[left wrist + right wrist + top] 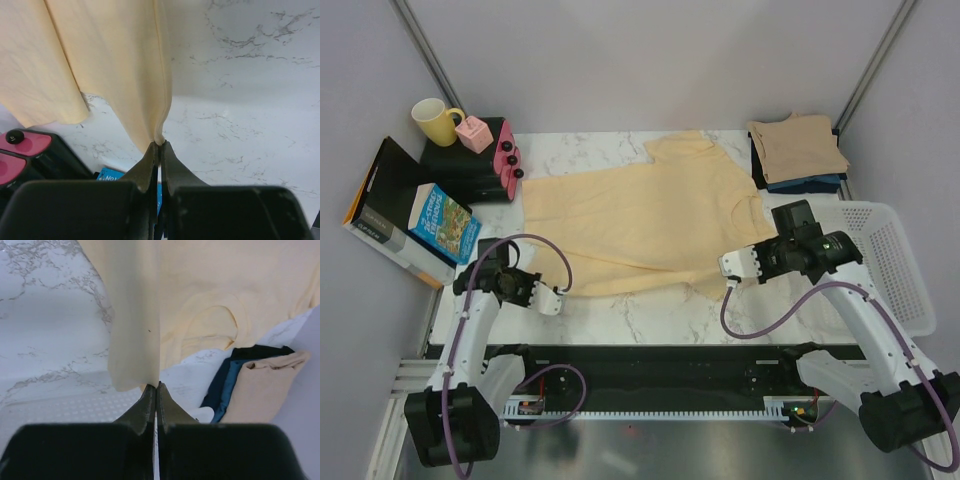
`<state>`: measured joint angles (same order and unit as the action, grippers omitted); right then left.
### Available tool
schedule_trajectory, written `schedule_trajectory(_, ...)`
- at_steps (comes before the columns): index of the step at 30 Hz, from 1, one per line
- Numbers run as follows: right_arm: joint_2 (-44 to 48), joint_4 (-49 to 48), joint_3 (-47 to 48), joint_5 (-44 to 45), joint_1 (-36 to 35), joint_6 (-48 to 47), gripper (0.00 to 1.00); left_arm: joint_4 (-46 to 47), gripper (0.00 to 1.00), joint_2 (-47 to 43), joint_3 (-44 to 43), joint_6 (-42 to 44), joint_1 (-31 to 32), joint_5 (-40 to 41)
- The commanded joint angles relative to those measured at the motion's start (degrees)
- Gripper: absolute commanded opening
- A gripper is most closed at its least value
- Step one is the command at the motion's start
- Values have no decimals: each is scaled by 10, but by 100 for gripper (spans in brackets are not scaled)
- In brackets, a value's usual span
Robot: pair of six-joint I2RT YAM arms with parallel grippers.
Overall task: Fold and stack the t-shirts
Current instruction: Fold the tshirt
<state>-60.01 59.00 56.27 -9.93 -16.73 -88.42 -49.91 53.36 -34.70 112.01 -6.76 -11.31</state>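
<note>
A pale yellow t-shirt (640, 215) lies spread out on the marble table (650, 310). My left gripper (555, 300) is at the shirt's near left corner. In the left wrist view its jaws (160, 145) are shut on the shirt's edge (125, 70), which rises from the tips. My right gripper (728, 268) is at the near right edge. Its jaws (157, 386) are shut on a fold of the same shirt (140, 315). At the back right sits a folded stack, a tan t-shirt (798, 148) on top of navy and teal ones (810, 185); the right wrist view also shows the tan shirt (260, 390).
A white mesh basket (890, 260) stands at the right edge beside my right arm. At the back left are a yellow mug (438, 120), a small pink box (475, 134), a black case with a pink part (505, 160) and a blue book (442, 222).
</note>
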Motion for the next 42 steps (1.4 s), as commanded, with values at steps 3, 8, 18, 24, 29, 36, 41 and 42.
schedule_trajectory(3, 34, 67, 38, 30, -2, -25, 0, -92, 2, -47, -44, 8, -1, -46)
schedule_trajectory(8, 34, 66, 48, 28, -1, -22, 0, -200, 2, -61, -95, 20, -1, -47)
schedule_trajectory(18, 7, 15, 58, 25, -2, -19, 0, -370, 2, -62, -186, 56, -1, -25)
schedule_trajectory(24, -16, -19, 82, 34, -2, -18, 0, -382, 2, -48, -221, 57, -1, -15)
schedule_trajectory(29, -32, -55, 116, 44, -1, -2, 0, -373, 2, -38, -240, 62, 0, -14)
schedule_trajectory(36, -74, -128, 115, 55, -1, 15, 0, -317, 2, -4, -249, 37, 0, -7)
schedule_trajectory(41, -115, -165, 107, 50, -1, 18, 0, -239, 2, 9, -219, 39, 0, -4)
schedule_trajectory(42, -128, -178, 106, 49, -1, 18, 0, -223, 2, 14, -213, 36, -1, -3)
